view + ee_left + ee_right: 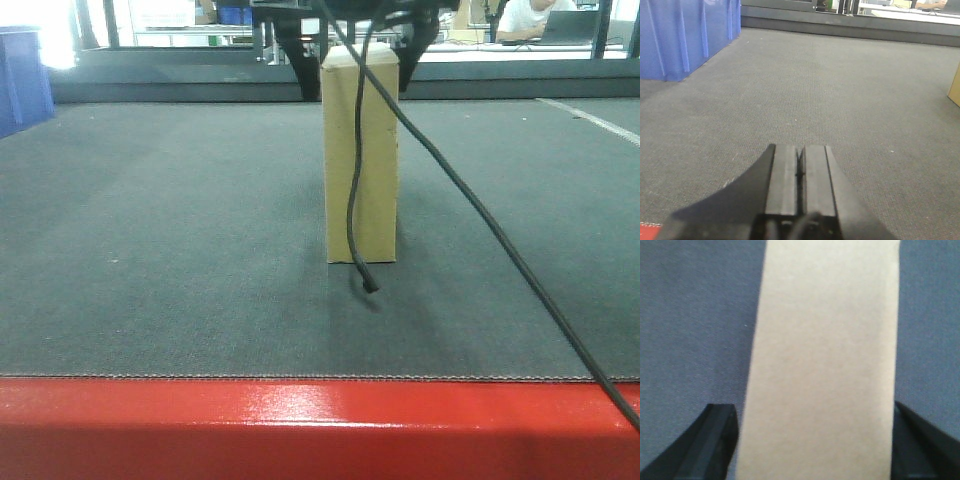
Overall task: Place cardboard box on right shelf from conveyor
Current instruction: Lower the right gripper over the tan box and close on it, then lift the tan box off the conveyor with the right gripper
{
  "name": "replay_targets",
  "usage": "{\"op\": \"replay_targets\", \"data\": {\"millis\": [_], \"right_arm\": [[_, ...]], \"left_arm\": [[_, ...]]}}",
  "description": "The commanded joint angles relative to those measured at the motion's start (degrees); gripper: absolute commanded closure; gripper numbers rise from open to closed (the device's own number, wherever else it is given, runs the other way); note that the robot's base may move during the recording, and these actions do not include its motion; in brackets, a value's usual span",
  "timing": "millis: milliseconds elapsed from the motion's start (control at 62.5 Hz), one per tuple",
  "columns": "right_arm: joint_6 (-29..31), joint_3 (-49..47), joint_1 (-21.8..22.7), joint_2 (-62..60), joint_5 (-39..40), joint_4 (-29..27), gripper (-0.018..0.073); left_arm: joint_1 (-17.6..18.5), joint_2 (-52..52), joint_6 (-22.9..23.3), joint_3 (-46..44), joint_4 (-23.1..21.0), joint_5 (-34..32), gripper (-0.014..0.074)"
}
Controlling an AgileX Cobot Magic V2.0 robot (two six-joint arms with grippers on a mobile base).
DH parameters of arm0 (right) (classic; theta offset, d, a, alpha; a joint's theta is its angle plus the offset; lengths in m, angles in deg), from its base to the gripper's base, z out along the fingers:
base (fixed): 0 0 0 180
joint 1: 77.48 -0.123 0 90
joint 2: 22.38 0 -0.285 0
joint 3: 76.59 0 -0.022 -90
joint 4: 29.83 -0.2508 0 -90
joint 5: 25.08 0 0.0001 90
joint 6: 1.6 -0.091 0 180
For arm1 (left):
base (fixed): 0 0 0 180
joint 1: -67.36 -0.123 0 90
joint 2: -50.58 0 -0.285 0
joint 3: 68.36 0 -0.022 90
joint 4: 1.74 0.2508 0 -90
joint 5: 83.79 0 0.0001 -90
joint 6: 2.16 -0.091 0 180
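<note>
Cardboard box [360, 160] upright on conveyor [180, 250], between fingers [710, 442] of the right gripper [816, 450]; bin [22, 80] well to its left.

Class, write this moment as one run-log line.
cardboard box: upright on conveyor | right tool: straddles it, contact unclear | left tool: shut, above conveyor

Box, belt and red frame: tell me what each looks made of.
The box looks like plain matte cardboard: yellowish-tan, unmarked faces. The belt seems matte rubber or fabric, given its fine dark texture. The frame is probably painted metal: glossy red, bright reflections.
</note>
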Motion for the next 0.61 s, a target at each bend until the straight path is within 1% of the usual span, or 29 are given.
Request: {"op": "replay_targets", "data": {"millis": [0, 48, 112, 176, 192, 240, 416, 528, 592], "right_arm": [[0.3, -1.9, 0.8, -3.1, 1.4, 2.1, 0.004], [0.5, -1.9, 1.0, -2.8, 1.3, 2.1, 0.0111], [0.8, -1.9, 1.0, -2.7, 1.1, 2.1, 0.024], [1.6, -1.9, 1.0, -3.0, 0.9, 2.1, 0.0337], [1.8, -1.9, 1.0, -3.1, 0.8, 2.1, 0.0348], [3.0, -1.9, 1.0, -3.6, 0.8, 2.1, 0.0365], [7.0, -1.1, 1.0, -6.6, 0.3, 1.1, 0.0364], [9.2, 2.5, 1.7, -10.4, 2.9, 0.6, 0.0364], [9.5, 6.9, 2.6, -13.8, 5.7, 0.5, 0.0364]], "left_arm": [[0.0, -0.7, 0.3, -0.2, -0.3, -4.8, 0.0715], [0.0, -0.7, 0.3, -0.2, -0.3, -4.8, 0.0715], [0.0, -0.7, 0.3, -0.2, -0.3, -4.8, 0.0715], [0.0, -0.7, 0.3, -0.2, -0.3, -4.8, 0.0715], [0.0, -0.7, 0.3, -0.2, -0.3, -4.8, 0.0715], [0.0, -0.7, 0.3, -0.2, -0.3, -4.8, 0.0715], [0.0, -0.7, 0.3, -0.2, -0.3, -4.8, 0.0715], [0.0, -0.7, 0.3, -0.2, -0.3, -4.8, 0.0715], [0.0, -0.7, 0.3, -0.2, -0.3, -4.8, 0.0715]]}}
